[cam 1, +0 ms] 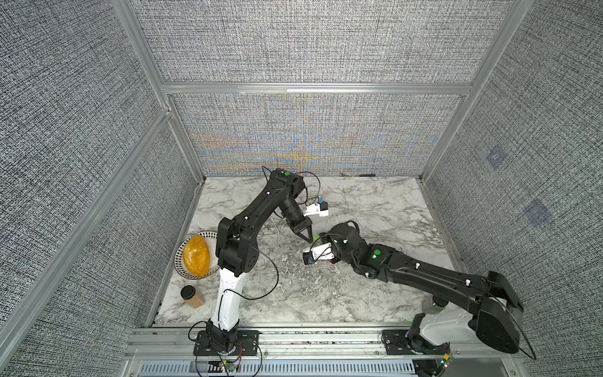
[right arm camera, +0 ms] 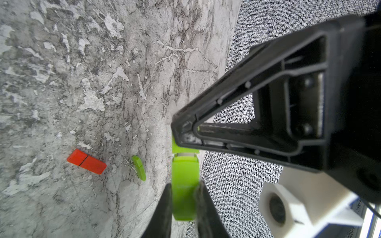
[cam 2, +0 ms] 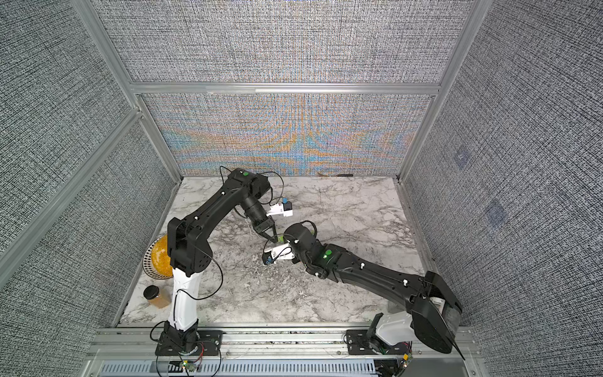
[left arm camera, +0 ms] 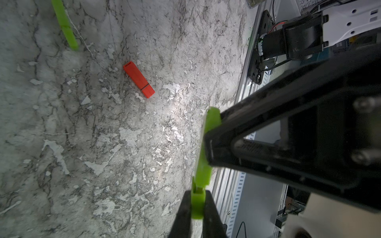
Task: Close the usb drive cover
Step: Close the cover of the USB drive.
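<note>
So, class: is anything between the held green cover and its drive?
Nothing visible. The green cover in the left claw lines up with the green usb drive in the right claw, only its plug between.

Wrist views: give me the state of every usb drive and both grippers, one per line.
red usb drive: lying flat, cover on.
held green drive: in the air, plug partly showing, green cap not fully seated.
loose green drive: lying flat, capped.
left gripper: shut on the green cap.
right gripper: shut on the held green drive.

Bright even light, moiré on back wall (cam 1: 303, 137), blurred wrist foregrounds
</note>
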`<action>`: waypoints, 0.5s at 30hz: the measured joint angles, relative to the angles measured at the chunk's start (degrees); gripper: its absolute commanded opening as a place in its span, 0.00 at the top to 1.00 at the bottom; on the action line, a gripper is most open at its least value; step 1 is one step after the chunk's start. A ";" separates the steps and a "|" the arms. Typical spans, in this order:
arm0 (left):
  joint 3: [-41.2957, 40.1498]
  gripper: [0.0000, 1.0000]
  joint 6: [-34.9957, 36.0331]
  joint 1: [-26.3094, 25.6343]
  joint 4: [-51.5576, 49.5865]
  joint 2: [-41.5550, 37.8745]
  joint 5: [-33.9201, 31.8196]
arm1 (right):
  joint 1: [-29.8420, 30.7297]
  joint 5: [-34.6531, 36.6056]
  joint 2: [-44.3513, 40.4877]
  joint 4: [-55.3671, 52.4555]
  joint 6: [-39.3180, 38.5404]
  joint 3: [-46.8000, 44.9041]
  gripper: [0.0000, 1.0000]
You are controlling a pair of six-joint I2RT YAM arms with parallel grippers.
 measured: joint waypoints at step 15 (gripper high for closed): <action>0.72 1.00 -1.18 1.42 0.22 0.11 2.51 | 0.44 2.29 0.07 -1.16 2.32 1.42 1.00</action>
